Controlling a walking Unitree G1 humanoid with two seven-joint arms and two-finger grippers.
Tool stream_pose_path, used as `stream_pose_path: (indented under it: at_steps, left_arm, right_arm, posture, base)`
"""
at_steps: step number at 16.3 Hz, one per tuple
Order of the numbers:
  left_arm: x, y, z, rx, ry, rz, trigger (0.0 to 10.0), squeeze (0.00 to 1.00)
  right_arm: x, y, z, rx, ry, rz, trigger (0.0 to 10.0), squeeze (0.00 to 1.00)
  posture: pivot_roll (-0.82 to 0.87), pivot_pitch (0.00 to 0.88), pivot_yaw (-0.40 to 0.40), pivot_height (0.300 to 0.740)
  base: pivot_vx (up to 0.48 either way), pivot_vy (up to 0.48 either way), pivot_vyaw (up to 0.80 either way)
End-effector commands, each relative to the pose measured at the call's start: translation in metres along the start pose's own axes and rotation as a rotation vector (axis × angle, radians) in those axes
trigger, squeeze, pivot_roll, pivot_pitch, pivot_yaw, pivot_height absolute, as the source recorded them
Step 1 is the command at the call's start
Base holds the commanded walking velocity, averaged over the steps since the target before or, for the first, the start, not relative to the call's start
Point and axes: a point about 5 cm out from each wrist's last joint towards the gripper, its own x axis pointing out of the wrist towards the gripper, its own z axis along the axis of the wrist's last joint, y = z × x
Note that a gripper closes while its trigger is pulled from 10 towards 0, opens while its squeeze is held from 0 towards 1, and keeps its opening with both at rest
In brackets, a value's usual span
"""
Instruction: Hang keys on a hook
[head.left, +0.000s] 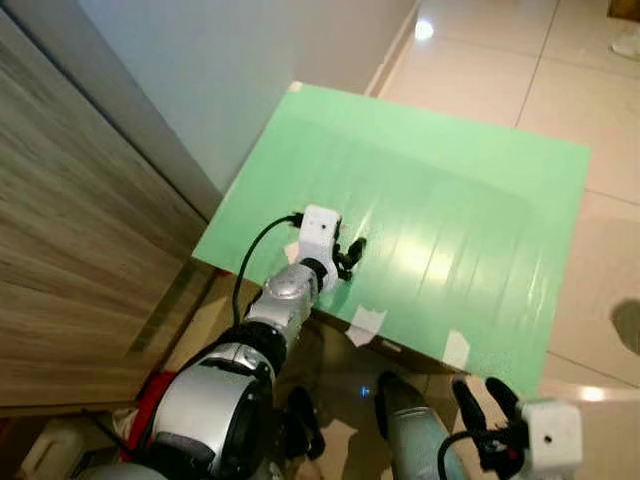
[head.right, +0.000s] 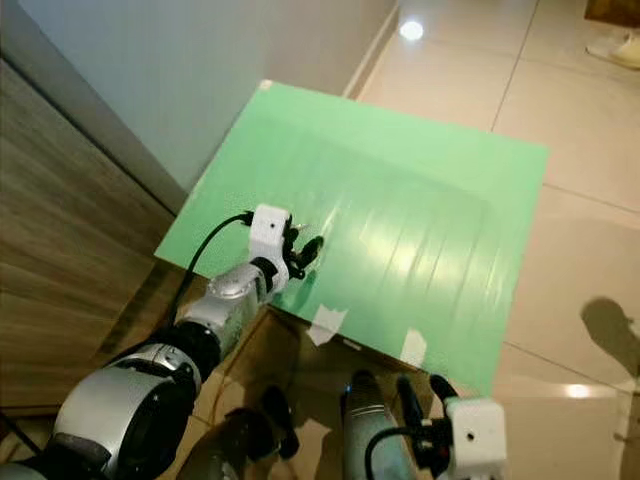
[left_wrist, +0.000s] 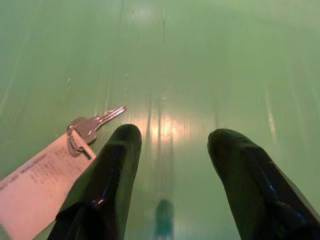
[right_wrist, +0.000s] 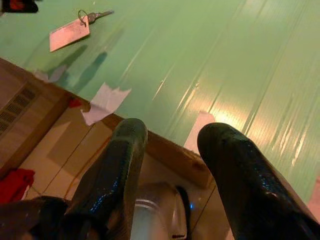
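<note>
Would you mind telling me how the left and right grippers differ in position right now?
The left gripper reaches out over the green board, beside the key and its paper tag; the right gripper hangs back, off the board's near edge. The left sits close above the surface, the right farther back. Both have open, empty jaws.

Glossy green board (head.left: 450, 210), metal keys (left_wrist: 92, 125)

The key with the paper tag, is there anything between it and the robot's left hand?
Nothing. In the left wrist view the key lies beside one finger of the open left hand, bare green board around.
</note>
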Motion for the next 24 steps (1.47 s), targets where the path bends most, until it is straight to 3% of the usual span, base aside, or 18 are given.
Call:
stream_pose_path:
  at_steps: [1, 10, 16, 18, 19, 20, 21, 23, 24]
  left_arm:
    - [-0.004, 0.0, -0.016, 0.016, 0.049, 0.027, 10.0, 0.0]
    - [-0.002, 0.004, -0.012, 0.154, 0.065, 0.143, 10.0, 0.0]
    - [0.0, 0.004, -0.002, 0.161, 0.02, 0.21, 10.0, 0.0]
    - [-0.003, 0.014, 0.002, 0.117, -0.023, 0.179, 10.0, 0.0]
    - [-0.006, 0.026, 0.006, 0.087, -0.051, 0.179, 10.0, 0.0]
    - [-0.009, 0.033, 0.01, 0.08, -0.074, 0.18, 10.0, 0.0]
    - [-0.013, 0.046, 0.017, 0.074, -0.109, 0.189, 10.0, 0.0]
    - [-0.03, 0.087, 0.043, 0.083, -0.212, 0.259, 10.0, 0.0]
    - [-0.032, 0.091, 0.045, 0.079, -0.225, 0.266, 10.0, 0.0]
  right_arm:
    - [-0.007, 0.004, -0.003, 0.005, 0.033, 0.0, 10.0, 0.0]
    - [-0.016, 0.011, -0.003, 0.004, 0.033, -0.022, 10.0, 0.0]
    - [-0.022, 0.015, -0.003, -0.003, 0.034, -0.034, 10.0, 0.0]
    - [-0.008, 0.013, -0.002, 0.011, 0.0, -0.047, 10.0, 0.0]
    - [0.006, 0.012, -0.001, 0.018, -0.025, -0.04, 10.0, 0.0]
    - [0.014, 0.011, 0.001, 0.023, -0.04, -0.037, 10.0, 0.0]
    - [0.032, 0.008, 0.003, 0.025, -0.07, -0.03, 10.0, 0.0]
    - [0.087, 0.006, 0.019, 0.012, -0.151, 0.043, 10.0, 0.0]
    - [0.093, 0.006, 0.021, 0.012, -0.159, 0.051, 10.0, 0.0]
  posture:
    - [-0.6, 0.359, 0.171, 0.731]
    - [-0.64, 0.381, 0.19, 0.731]
    - [-0.67, 0.385, 0.205, 0.731]
    - [-0.62, 0.333, 0.221, 0.731]
    - [-0.57, 0.28, 0.225, 0.731]
    - [-0.57, 0.28, 0.225, 0.731]
    - [-0.51, 0.23, 0.22, 0.731]
    - [-0.37, 0.086, 0.182, 0.731]
    - [-0.37, 0.086, 0.182, 0.731]
  base:
    - [0.0, 0.0, 0.0]
    - [0.0, 0.0, 0.0]
    - [0.0, 0.0, 0.0]
    - [0.0, 0.0, 0.0]
    - [0.0, 0.0, 0.0]
    - [0.0, 0.0, 0.0]
    - [0.0, 0.0, 0.0]
    - [0.0, 0.0, 0.0]
    - [0.0, 0.0, 0.0]
